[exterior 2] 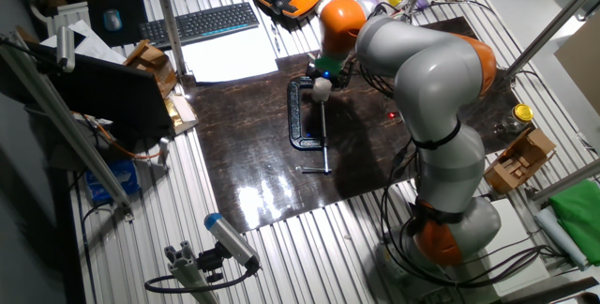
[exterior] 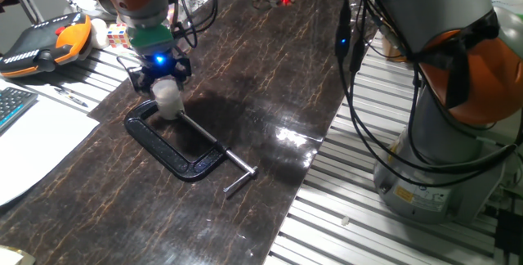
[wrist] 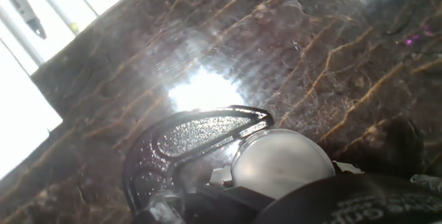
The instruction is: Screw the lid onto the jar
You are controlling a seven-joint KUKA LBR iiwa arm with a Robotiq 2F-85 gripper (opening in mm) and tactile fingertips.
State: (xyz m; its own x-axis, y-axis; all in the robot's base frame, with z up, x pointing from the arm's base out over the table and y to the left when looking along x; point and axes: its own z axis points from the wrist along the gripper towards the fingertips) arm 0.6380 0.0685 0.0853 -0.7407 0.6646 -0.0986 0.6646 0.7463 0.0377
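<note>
The jar (exterior: 170, 104) is a small whitish cylinder standing at the far end of the black C-clamp (exterior: 184, 149), on the dark mat. The pale lid (exterior: 166, 87) sits on top of it; I cannot make out the seam between them. My gripper (exterior: 163, 79) hangs straight over the jar, its black fingers shut around the lid. The hand view shows the lid (wrist: 282, 162) as a round frosted disc just ahead of the fingers, with the clamp's frame (wrist: 200, 131) behind it. From the other fixed view, the jar (exterior 2: 322, 86) shows below the gripper (exterior 2: 324, 72).
The clamp's screw handle (exterior: 239, 177) sticks out toward the mat's front. An orange teach pendant (exterior: 49, 42), a keyboard (exterior: 10, 105) and white paper (exterior: 37, 146) lie left of the mat. The arm's base (exterior: 441, 142) stands at the right. A gold-lidded clear jar (exterior 2: 521, 114) sits far off.
</note>
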